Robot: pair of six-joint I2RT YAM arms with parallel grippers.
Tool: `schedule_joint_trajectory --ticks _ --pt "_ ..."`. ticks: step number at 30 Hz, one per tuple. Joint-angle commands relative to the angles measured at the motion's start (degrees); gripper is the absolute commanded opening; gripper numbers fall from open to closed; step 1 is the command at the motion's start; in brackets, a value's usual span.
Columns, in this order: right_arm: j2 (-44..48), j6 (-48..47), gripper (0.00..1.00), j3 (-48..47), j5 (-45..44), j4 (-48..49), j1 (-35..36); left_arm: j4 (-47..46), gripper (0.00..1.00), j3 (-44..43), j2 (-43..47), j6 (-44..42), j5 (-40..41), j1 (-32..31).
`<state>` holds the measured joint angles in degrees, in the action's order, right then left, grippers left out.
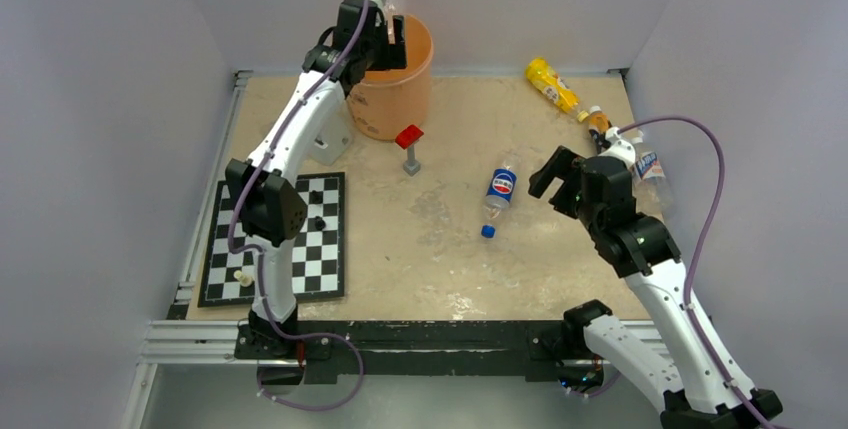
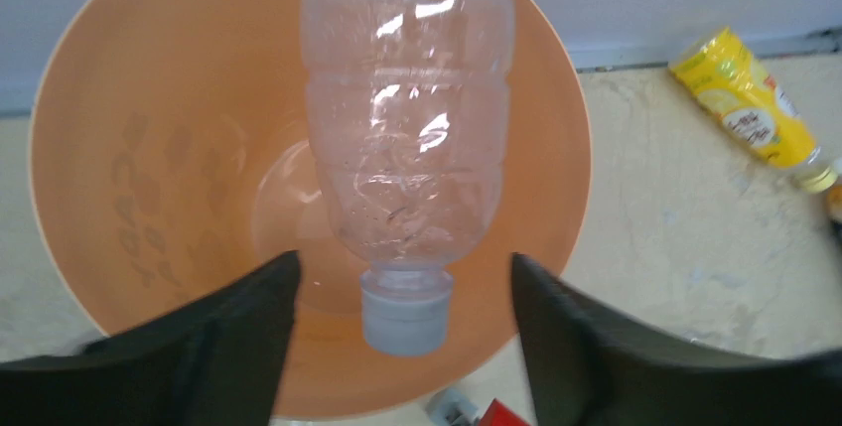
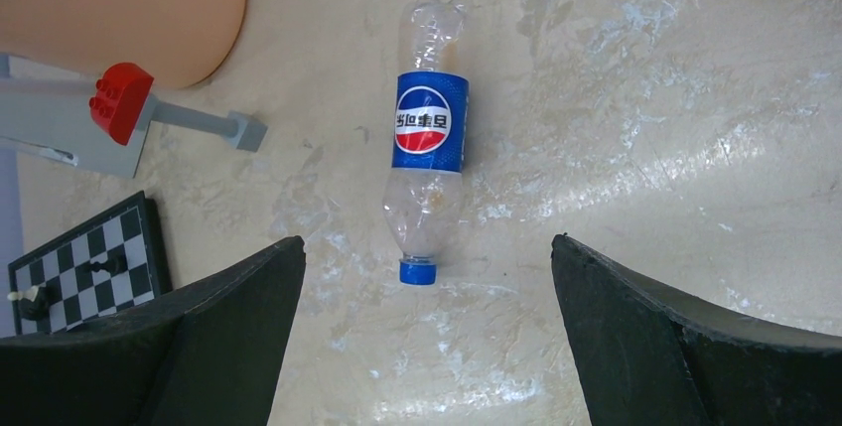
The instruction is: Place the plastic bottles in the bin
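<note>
A clear bottle (image 2: 407, 138) with no label is sitting cap-down over the mouth of the orange bin (image 2: 70, 178), its ribbed body catching highlights and its pale cap (image 2: 407, 312) pointing at the left wrist camera. The left pincer (image 2: 402, 272) is standing wide open on either side of it, a gap showing between each finger and the cap, so it is gripping nothing. The bottle's far end is running off the top of that view.

A Pepsi bottle (image 3: 425, 138), clear with a blue label and blue cap, is lying on its side on the surface (image 3: 645, 128). The right pincer (image 3: 427, 247) is hovering above it, fingers spread wide and empty.

A yellow bottle (image 1: 552, 84) is lying near the back wall. A white-capped bottle (image 1: 597, 121) and a labelled bottle (image 1: 652, 167) are lying beside the right arm, which is partly hiding them, and their labels are too small to read.
</note>
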<state>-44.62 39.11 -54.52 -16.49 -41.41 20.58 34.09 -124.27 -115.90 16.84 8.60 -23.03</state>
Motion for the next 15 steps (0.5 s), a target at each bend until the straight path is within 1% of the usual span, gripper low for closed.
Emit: schedule_joint_trajectory --ticks 1,4,7,9,11,14,15 --pt "0.67 1.36 0.99 -0.16 0.30 0.52 0.08 -0.21 0.99 -5.60 -0.04 0.48 -0.69 1.10" --pt "-0.02 1.39 0.99 0.96 1.60 1.67 0.03 0.61 1.00 -4.07 2.58 0.26 -2.08 0.93" --pt "-1.51 1.62 0.99 2.74 3.89 2.95 0.10 2.11 1.00 0.56 8.25 -0.06 -3.16 0.23" --pt "-1.60 2.68 0.98 4.47 5.10 3.81 0.20 2.62 1.00 5.73 13.80 -0.39 -3.69 -1.34" --pt "-0.96 3.18 0.98 7.38 7.87 7.26 0.33 3.30 1.00 12.23 19.77 -0.41 -3.34 -4.12" --pt "-1.15 4.31 0.98 11.94 12.01 10.98 0.50 5.24 1.00 23.34 28.08 6.06 -7.33 -8.79" --pt "-1.78 4.85 0.98 13.30 13.14 12.08 0.61 4.33 1.00 27.75 31.58 7.92 -9.11 -10.76"
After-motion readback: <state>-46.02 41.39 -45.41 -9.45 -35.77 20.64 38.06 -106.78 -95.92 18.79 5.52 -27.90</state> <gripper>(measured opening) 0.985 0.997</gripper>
